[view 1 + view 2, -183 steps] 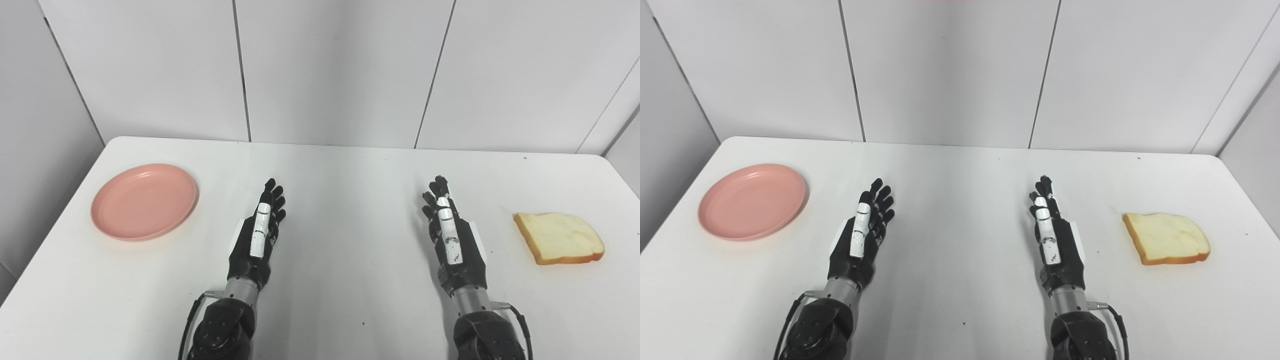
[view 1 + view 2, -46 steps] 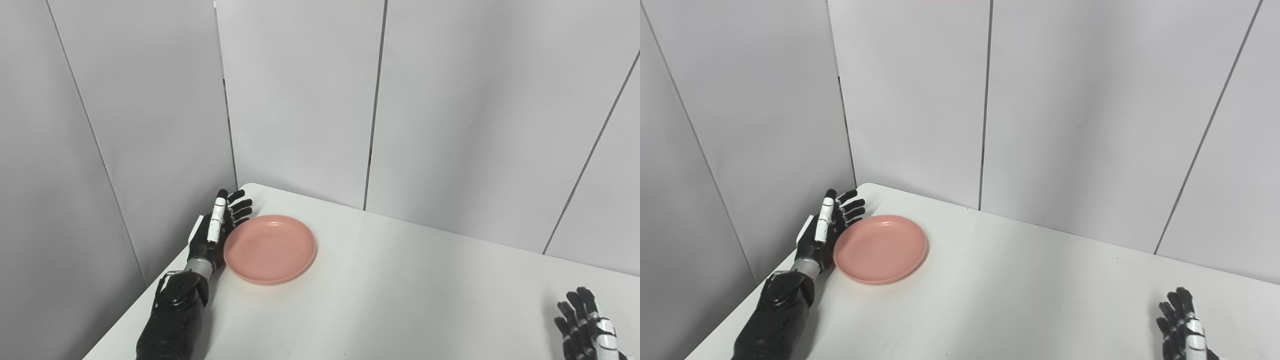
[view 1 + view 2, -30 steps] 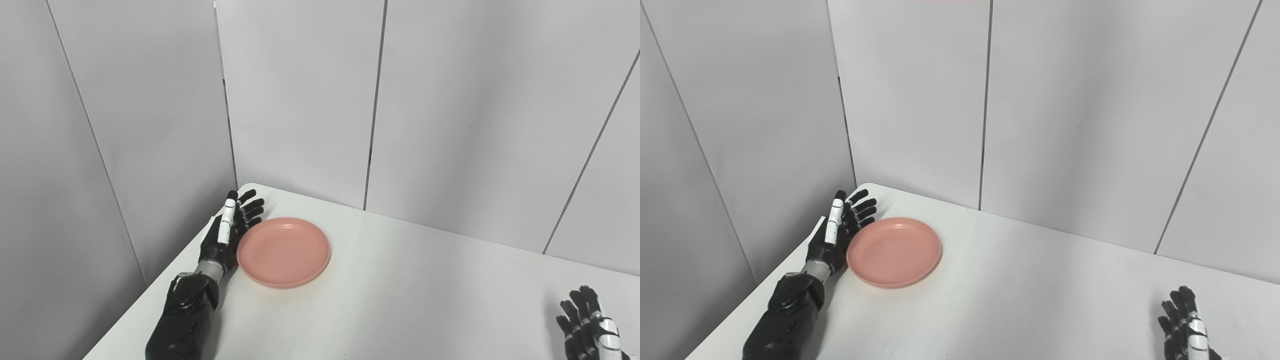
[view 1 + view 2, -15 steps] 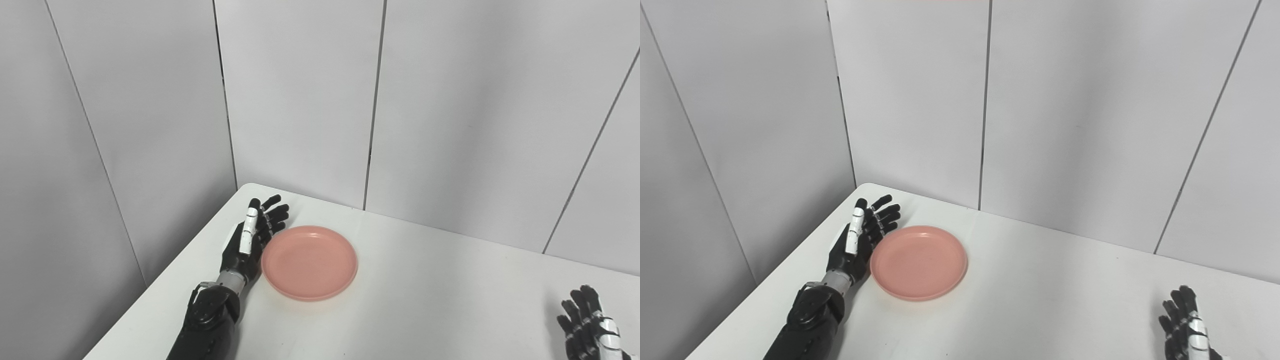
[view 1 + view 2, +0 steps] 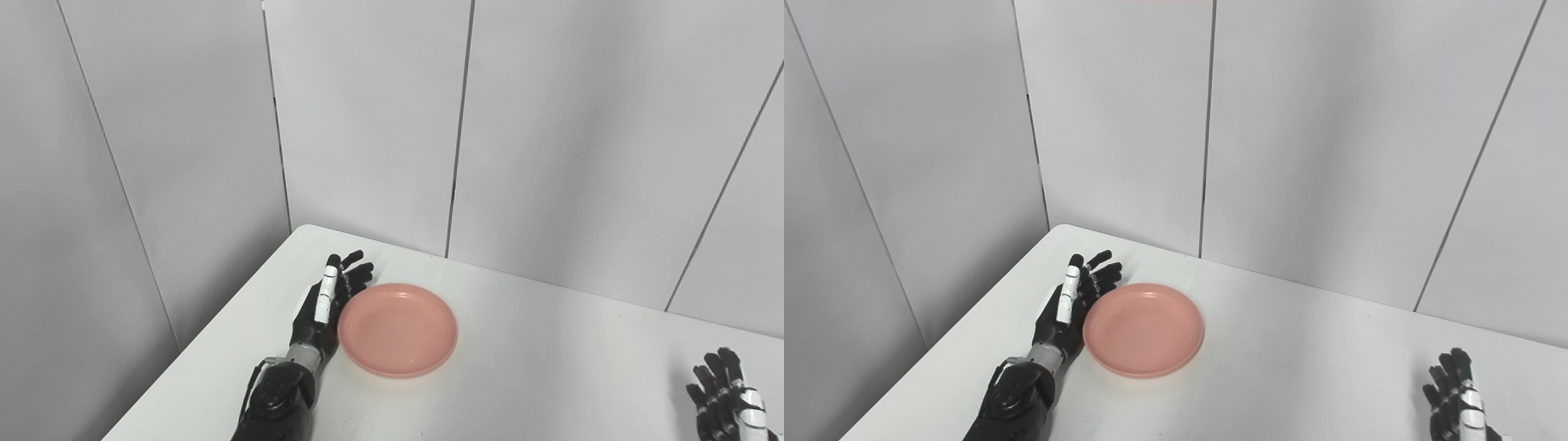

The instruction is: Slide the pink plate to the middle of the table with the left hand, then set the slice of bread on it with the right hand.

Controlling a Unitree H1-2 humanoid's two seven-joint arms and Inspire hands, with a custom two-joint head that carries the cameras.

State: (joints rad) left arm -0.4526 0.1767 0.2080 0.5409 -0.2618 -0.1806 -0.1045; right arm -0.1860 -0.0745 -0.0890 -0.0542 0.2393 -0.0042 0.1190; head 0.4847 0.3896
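The round pink plate (image 5: 398,327) lies flat on the white table (image 5: 539,367), near its far left corner. My left hand (image 5: 327,303) stands on edge against the plate's left rim, fingers straight and spread, holding nothing. At the bottom right corner only the spread fingertips of my right hand (image 5: 726,398) show, resting open on the table. The same plate (image 5: 1143,327) and left hand (image 5: 1072,300) appear in the right eye view. No slice of bread is in view.
Grey wall panels (image 5: 367,122) close off the table at the back and on the left. The table's left edge (image 5: 202,343) runs just beside my left forearm. White tabletop stretches between the plate and my right hand.
Over the last second and a half my left hand has pushed the plate to the right and toward me, away from the table's corner. My right hand has stayed put.
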